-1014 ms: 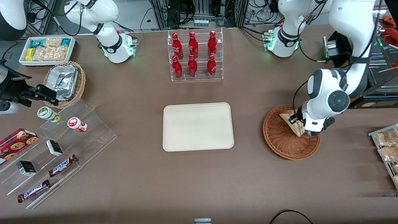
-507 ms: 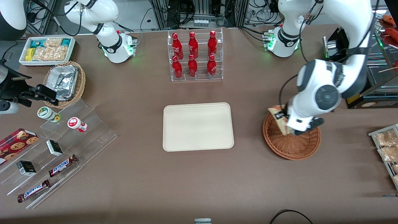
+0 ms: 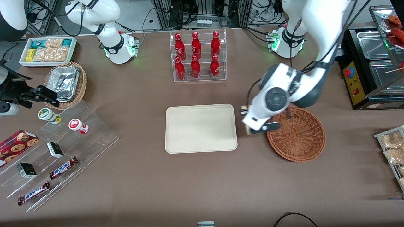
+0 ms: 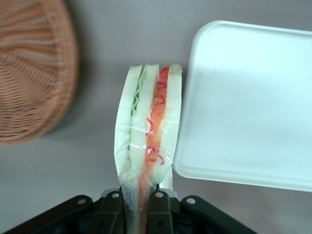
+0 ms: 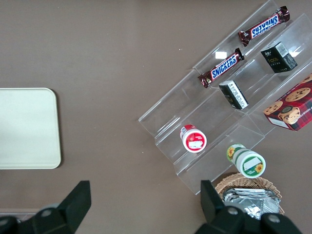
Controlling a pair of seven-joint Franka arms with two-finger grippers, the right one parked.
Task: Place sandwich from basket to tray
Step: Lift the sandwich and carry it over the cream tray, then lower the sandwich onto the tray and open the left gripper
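My left gripper [image 3: 247, 121] hangs above the bare table between the reddish-brown wicker basket [image 3: 296, 135] and the cream tray [image 3: 201, 128]. It is shut on the wrapped sandwich [image 4: 148, 131], whose pale bread, green and red filling layers show in the left wrist view, pinched at its narrow end between the fingers [image 4: 158, 207]. In the front view only a small corner of the sandwich [image 3: 243, 109] shows beside the wrist. The basket [image 4: 34, 68] holds nothing I can see. The tray [image 4: 248, 102] lies just beside the sandwich's edge.
A clear rack of red bottles [image 3: 197, 56] stands farther from the front camera than the tray. A black appliance with steel pans [image 3: 372, 63] and a rack of snack packets [image 3: 393, 151] lie toward the working arm's end. Clear steps with snacks [image 3: 56, 148] lie toward the parked arm's end.
My gripper has lifted the sandwich out of the basket and carried it sideways toward the tray; it now hangs over the table between the two.
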